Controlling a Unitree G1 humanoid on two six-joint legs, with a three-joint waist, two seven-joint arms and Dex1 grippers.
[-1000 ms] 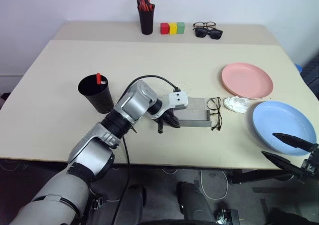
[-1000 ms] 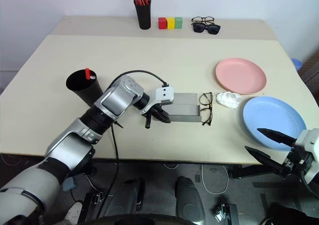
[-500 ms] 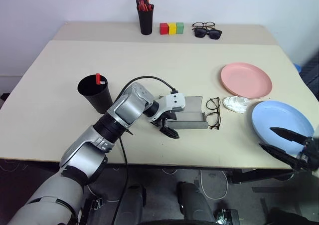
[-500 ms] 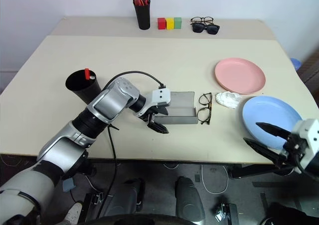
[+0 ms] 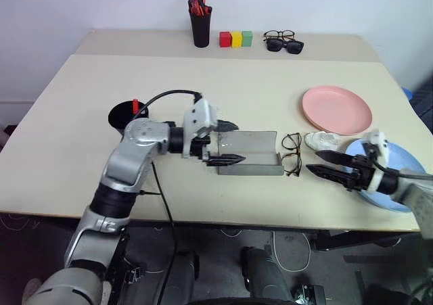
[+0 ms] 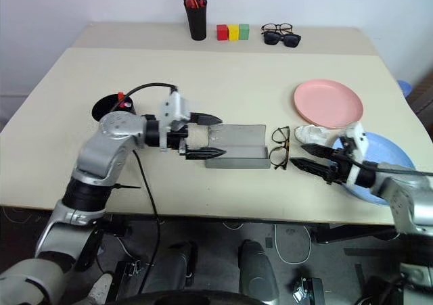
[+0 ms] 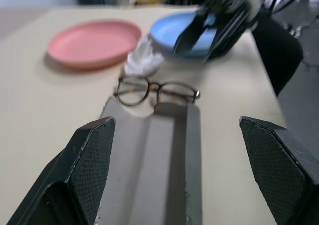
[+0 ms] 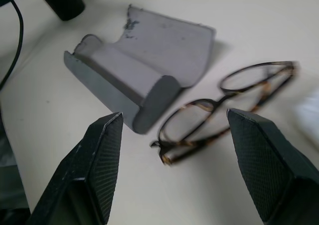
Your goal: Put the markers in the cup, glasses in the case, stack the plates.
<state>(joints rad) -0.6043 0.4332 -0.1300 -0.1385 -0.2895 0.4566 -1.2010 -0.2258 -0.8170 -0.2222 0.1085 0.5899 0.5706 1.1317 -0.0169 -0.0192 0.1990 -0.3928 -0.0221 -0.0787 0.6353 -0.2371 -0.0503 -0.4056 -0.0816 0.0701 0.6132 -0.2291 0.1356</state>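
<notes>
**Case open, glasses next**

The case (image 5: 249, 155) lies open mid-table, lid tipped up, and the glasses (image 5: 291, 153) rest folded just beside its end, nearer the plates. The right gripper (image 5: 330, 165) hovers near them with fingers partly spread, holding nothing. The left gripper (image 5: 224, 143) stands at the case's other end, also spread and empty. I'd pinch the frame at the bridge, lift clear of the case's end, then lower it flat into the trough.
</notes>
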